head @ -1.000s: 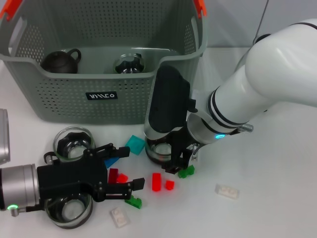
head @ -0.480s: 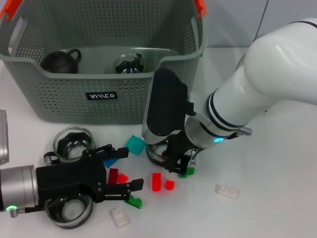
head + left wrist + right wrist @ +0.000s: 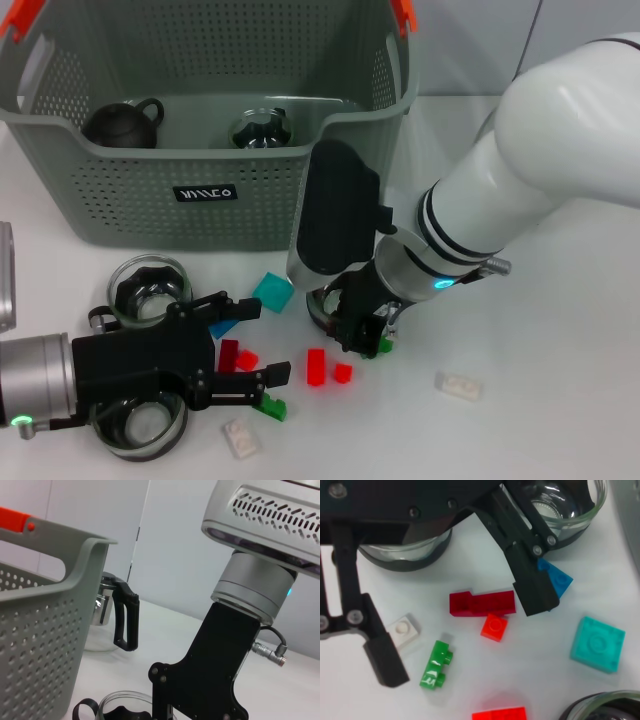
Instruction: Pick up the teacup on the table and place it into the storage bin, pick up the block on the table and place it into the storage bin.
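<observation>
The storage bin (image 3: 215, 150) at the table's far-left edge holds two cups (blocks all remain outside), the right gripper (image 3: 352, 322) seemingly grips a third teacup (image 3: 322, 305), and the left gripper (image 3: 245, 345) is spread.

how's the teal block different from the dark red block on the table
The teal block is a flat square with one round stud; the dark red block is a long, narrow bar with a step at one end. The teal block lies alone on bare table, while the dark red block touches a small orange-red block and sits between the open fingers of the left hand. Both are plastic building blocks lying flat on the table.
</observation>
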Robot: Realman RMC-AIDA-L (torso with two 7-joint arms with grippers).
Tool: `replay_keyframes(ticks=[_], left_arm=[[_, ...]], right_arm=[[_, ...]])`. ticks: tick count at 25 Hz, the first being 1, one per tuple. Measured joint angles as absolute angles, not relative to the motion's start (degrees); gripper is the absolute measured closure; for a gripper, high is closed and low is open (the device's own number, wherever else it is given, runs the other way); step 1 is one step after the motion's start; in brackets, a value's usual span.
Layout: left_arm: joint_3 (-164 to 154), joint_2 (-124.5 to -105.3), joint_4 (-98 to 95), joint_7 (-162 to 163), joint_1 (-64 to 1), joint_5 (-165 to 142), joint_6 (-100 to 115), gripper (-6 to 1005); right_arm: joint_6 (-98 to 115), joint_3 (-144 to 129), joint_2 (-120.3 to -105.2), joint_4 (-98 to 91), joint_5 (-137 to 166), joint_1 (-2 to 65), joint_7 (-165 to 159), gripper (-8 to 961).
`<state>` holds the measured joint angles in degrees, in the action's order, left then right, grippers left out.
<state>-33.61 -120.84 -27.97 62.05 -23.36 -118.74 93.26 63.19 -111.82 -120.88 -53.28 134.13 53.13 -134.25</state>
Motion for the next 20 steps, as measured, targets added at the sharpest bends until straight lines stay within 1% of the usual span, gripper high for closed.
replay_keyframes(ticks=[4,9,15,20], left_arm=[[-33.53,-120.75,-27.95,62.05,-23.13,-118.74,93.34,117],[-33.49,-120.75,-28.21,62.05,-22.86,-118.62,93.43,118],[-33.49,-120.76,-28.30,62.05,-22.87,-118.60,93.43,119],[-33.56,-120.76,-28.30,62.05,-23.10,-118.53,93.43,119]], right_arm=[[65.76,-110.25,-120.48,-56.56,134.29,51.44,-134.46,891],[72.57,-104.11,-120.19,-63.67,135.63,47.34,-134.11,891],[84.09,-96.11,-120.25,-78.83,136.61,40.85,-133.00,892],[94.50,-88.27,-120.35,-91.12,131.33,39.47,-135.73,892]])
